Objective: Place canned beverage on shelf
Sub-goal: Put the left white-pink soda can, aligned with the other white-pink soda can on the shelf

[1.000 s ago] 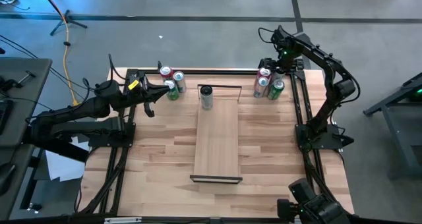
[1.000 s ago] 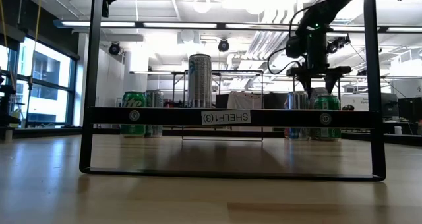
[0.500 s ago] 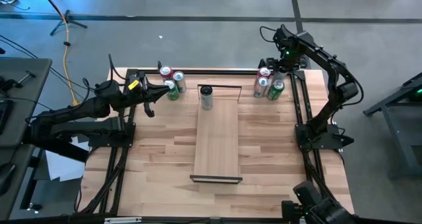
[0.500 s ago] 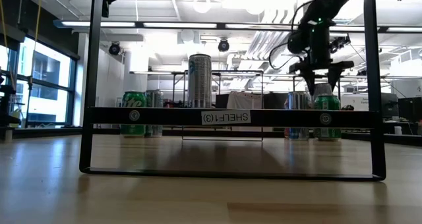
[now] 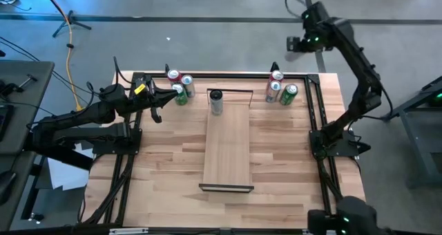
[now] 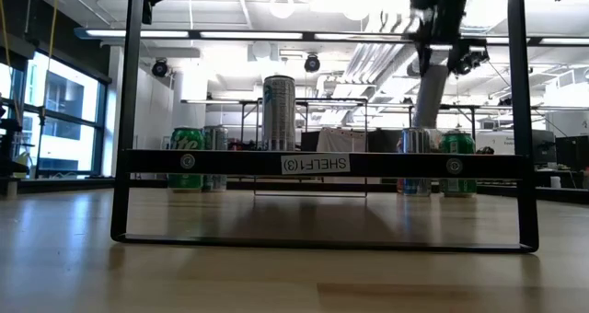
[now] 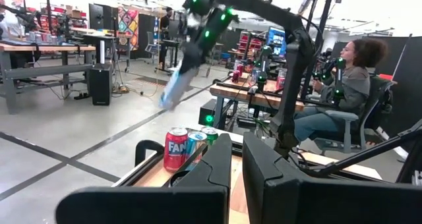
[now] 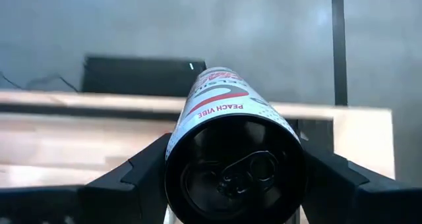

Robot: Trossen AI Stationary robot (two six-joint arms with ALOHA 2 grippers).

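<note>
1. The right gripper (image 5: 295,43) is raised beyond the table's (image 5: 290,159) far right corner, its fingers partly spread and clamped on the sides of a slim can (image 8: 232,145) printed with "PEACH VIBE", seen in the right wrist view top-first between the two dark fingers (image 8: 135,174).
2. The shelf (image 5: 228,148) lies lengthwise along the middle of the table, a dark frame at each short end.
3. A tall silver can (image 5: 217,101) stands upright at the shelf's far end.
4. Three cans (image 5: 281,90) stand near the table's far right corner.
5. Another cluster of cans (image 5: 181,87) stands at the far edge, left of the shelf.
6. The left gripper (image 5: 157,115) rests at the table's left edge near that cluster, fingers fully closed and empty.
</note>
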